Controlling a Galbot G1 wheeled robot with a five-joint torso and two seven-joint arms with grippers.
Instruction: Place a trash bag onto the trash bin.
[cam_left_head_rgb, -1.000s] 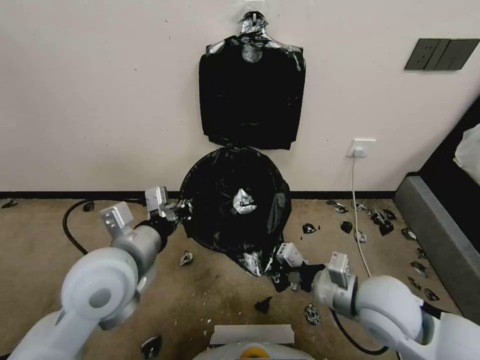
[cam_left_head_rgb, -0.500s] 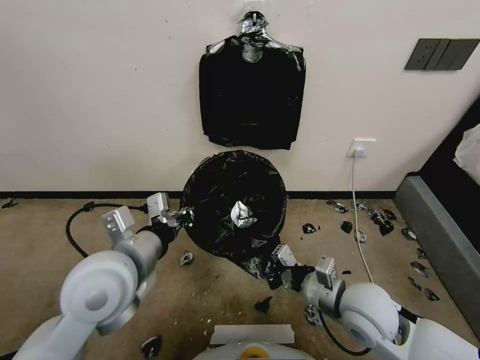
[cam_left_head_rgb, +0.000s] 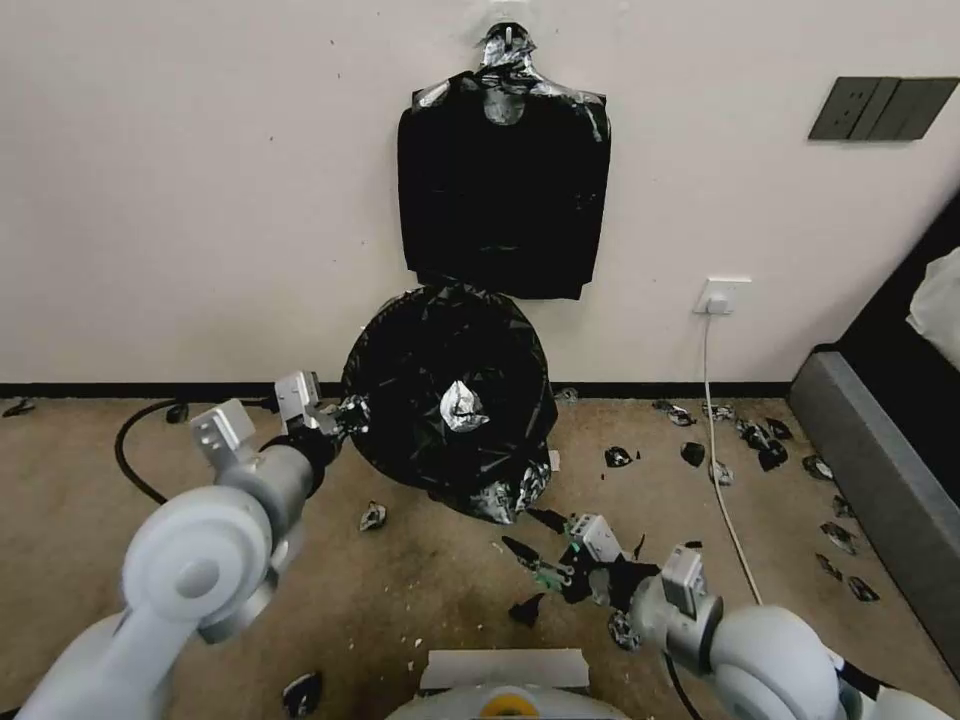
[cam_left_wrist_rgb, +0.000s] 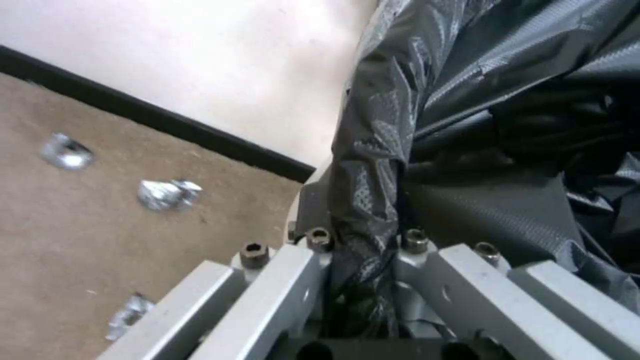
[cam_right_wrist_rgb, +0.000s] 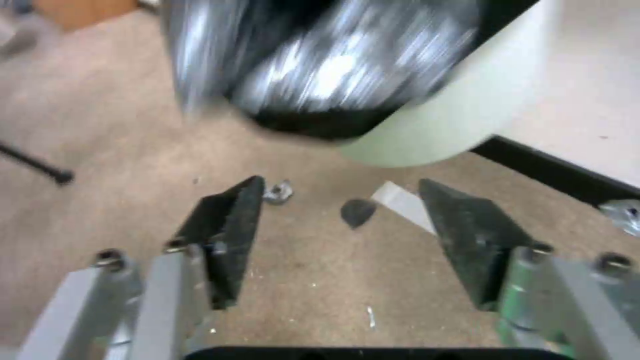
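Observation:
The glossy black trash bag (cam_left_head_rgb: 450, 400) is stretched over the trash bin's mouth by the wall, and in the head view it hides the bin. My left gripper (cam_left_head_rgb: 340, 415) is shut on the bag's left edge; the left wrist view shows crinkled plastic (cam_left_wrist_rgb: 367, 200) pinched between the fingers. Nearer to me than the bin and a little to its right, my right gripper (cam_left_head_rgb: 535, 540) hangs open above the carpet and holds nothing. Its wrist view shows both black pads (cam_right_wrist_rgb: 227, 235) spread apart, with the cream-white bin (cam_right_wrist_rgb: 467, 115) and the blurred bag (cam_right_wrist_rgb: 320, 65) beyond them.
A flat bundle of black bags (cam_left_head_rgb: 503, 190) hangs on the wall above the bin. Small black scraps (cam_left_head_rgb: 770, 440) litter the carpet, mostly to the right. A white cable (cam_left_head_rgb: 715, 420) drops from a socket (cam_left_head_rgb: 722, 296). A black cable (cam_left_head_rgb: 130, 460) curls left. Grey furniture (cam_left_head_rgb: 880, 480) lines the right side.
My right gripper has let go of the bag's lower edge, opened and drawn back toward me. The bag and my left gripper have shifted slightly left.

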